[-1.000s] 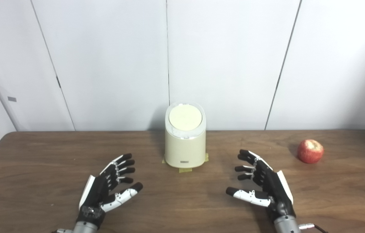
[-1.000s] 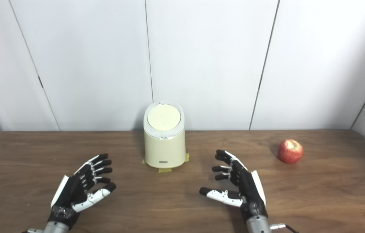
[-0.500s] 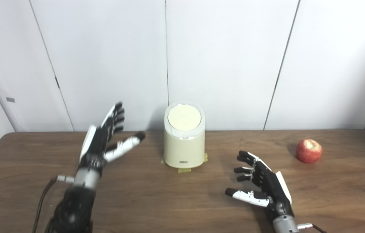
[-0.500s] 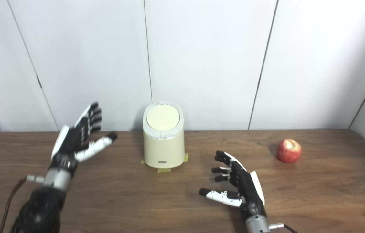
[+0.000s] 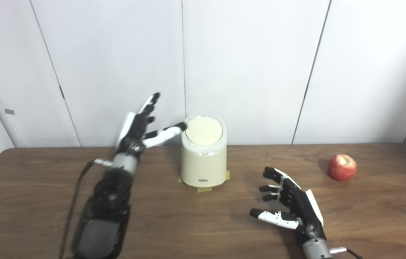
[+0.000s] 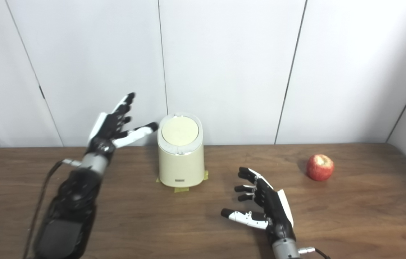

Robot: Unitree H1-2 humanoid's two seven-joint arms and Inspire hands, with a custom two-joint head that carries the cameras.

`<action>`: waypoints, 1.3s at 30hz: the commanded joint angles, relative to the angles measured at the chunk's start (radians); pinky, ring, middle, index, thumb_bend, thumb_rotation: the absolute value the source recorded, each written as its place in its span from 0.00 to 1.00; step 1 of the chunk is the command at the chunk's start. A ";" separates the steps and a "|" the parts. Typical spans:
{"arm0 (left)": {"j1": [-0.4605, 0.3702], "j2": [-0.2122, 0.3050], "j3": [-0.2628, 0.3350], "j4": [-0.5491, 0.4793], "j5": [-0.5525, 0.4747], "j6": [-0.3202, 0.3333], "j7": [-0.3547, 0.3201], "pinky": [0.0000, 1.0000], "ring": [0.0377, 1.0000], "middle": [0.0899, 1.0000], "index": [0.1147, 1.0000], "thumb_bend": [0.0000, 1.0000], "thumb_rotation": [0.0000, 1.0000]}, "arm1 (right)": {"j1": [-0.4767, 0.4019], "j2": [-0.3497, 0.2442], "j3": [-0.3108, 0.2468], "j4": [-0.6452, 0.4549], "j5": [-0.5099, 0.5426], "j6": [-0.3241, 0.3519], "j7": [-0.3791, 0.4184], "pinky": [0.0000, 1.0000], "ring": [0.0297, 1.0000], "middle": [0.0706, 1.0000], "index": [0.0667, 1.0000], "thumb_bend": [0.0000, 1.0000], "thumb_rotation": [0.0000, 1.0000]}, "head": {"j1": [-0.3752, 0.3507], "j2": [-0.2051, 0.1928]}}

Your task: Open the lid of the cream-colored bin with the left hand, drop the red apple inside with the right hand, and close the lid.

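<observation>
The cream-colored bin (image 5: 203,160) stands at the back middle of the wooden table, its round lid (image 5: 203,131) closed. My left hand (image 5: 141,126) is open and raised to the left of the bin's top, thumb tip close to the lid's left rim; I cannot tell whether it touches. The red apple (image 5: 342,167) lies on the table at the far right. My right hand (image 5: 291,205) is open and empty, low over the table in front and to the right of the bin, well left of the apple.
Yellow tape strips (image 5: 204,189) mark the bin's base on the wooden table (image 5: 26,201). A white panelled wall (image 5: 253,64) rises directly behind the bin. The table's far edge runs just behind the bin.
My left hand has risen from the table and moved up and right toward the bin's lid. The right hand, bin and apple have stayed put; the camera shifted slightly.
</observation>
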 commanded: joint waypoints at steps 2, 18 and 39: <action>-0.097 -0.009 -0.039 0.047 0.075 -0.054 0.052 0.99 1.00 1.00 1.00 0.95 0.37 | -0.039 -0.020 -0.012 0.005 0.012 -0.039 0.005 0.57 0.66 0.79 0.78 0.79 0.13 | -0.002 0.001; -0.191 0.005 -0.128 0.226 0.252 -0.046 0.119 0.89 1.00 1.00 1.00 0.98 0.29 | -0.041 -0.016 -0.014 0.009 0.022 -0.044 0.005 0.57 0.67 0.80 0.78 0.78 0.12 | -0.008 0.002; -0.199 0.028 -0.191 0.285 0.399 -0.020 0.172 0.81 0.98 0.99 1.00 0.81 0.09 | -0.037 -0.010 -0.012 -0.004 0.021 -0.034 0.004 0.55 0.66 0.80 0.79 0.77 0.15 | -0.020 0.010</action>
